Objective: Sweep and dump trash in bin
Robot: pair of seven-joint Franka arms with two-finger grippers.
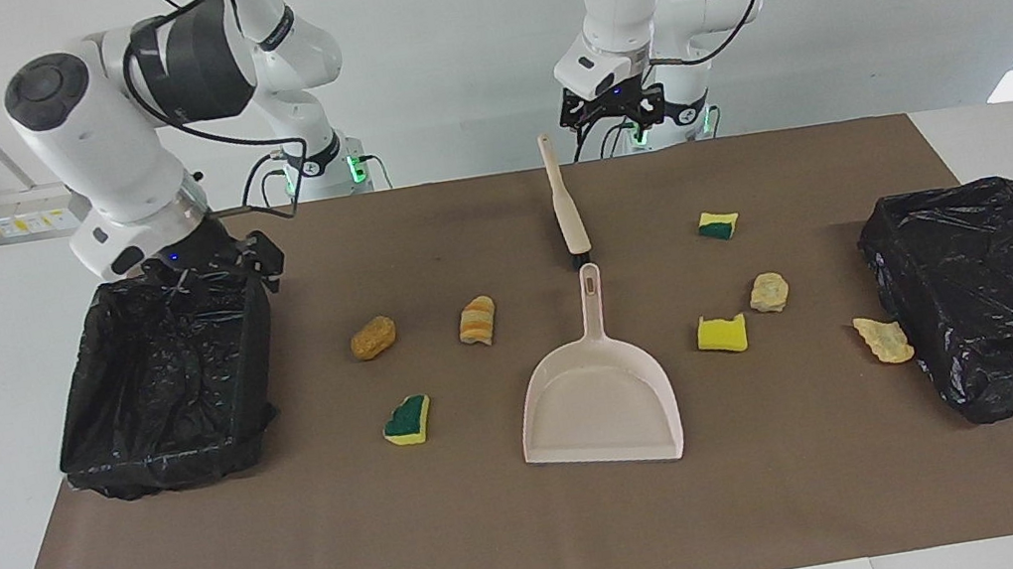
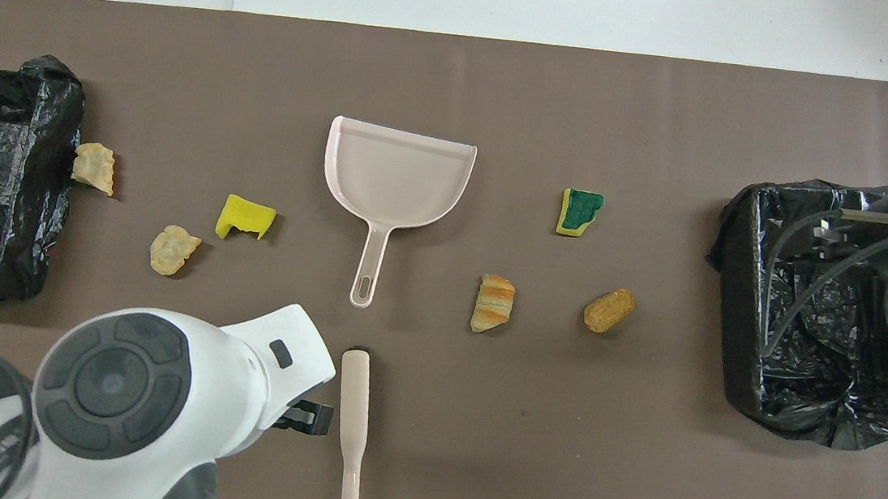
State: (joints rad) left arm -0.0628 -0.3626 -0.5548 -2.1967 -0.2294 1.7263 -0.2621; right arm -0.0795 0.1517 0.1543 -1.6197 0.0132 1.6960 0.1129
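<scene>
Pale scrap (image 1: 884, 338) seemingly touches bin (image 1: 1000, 291) edge

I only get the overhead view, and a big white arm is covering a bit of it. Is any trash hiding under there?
Observer: Yes, one small sponge piece lies there, the scrap nearest the robots at that end.
Operator: Where's the left gripper?
Observer: The left gripper hangs open in the air, close by the brush handle's end, not touching it.
Operator: And the right one?
Observer: The right gripper is open and high, above the rim of the bin at its own end, at the edge nearest the robots.
</scene>
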